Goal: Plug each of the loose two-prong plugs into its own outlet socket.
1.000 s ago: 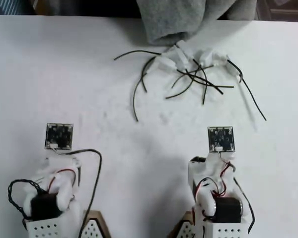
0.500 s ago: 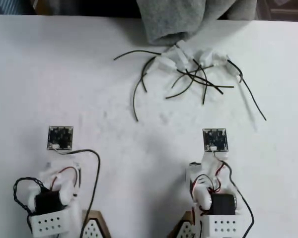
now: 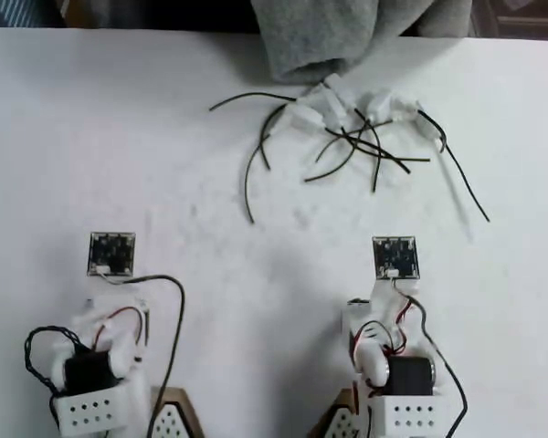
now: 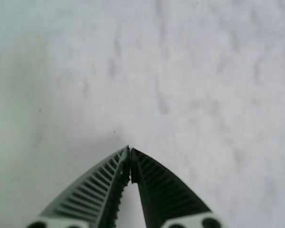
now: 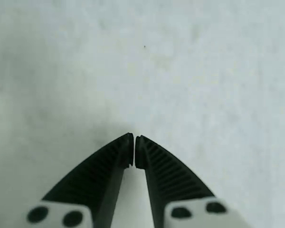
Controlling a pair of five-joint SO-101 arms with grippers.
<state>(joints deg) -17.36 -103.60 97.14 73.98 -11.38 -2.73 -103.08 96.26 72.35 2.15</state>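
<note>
Several white plug and socket pieces [image 3: 321, 107] with black wires [image 3: 256, 173] lie tangled at the far middle of the white table [image 3: 256, 274]. I cannot tell plugs from sockets in the pile. My left gripper [image 4: 130, 153] is shut with nothing in it, its tips together just above bare table. My right gripper [image 5: 134, 141] is also shut and holds nothing, over bare table. In the high view one arm [image 3: 96, 365] is folded at the near left and another arm [image 3: 388, 356] at the near right, both far from the pile.
Grey cloth [image 3: 338, 32] hangs over the table's far edge, just behind the pile. A small black board sits at the front of each arm [image 3: 111, 254] [image 3: 395, 257]. A black cable [image 3: 175, 319] loops beside the near-left arm.
Both arms drew back a little toward the near edge, then held still over the last half second. The pile has not moved.
</note>
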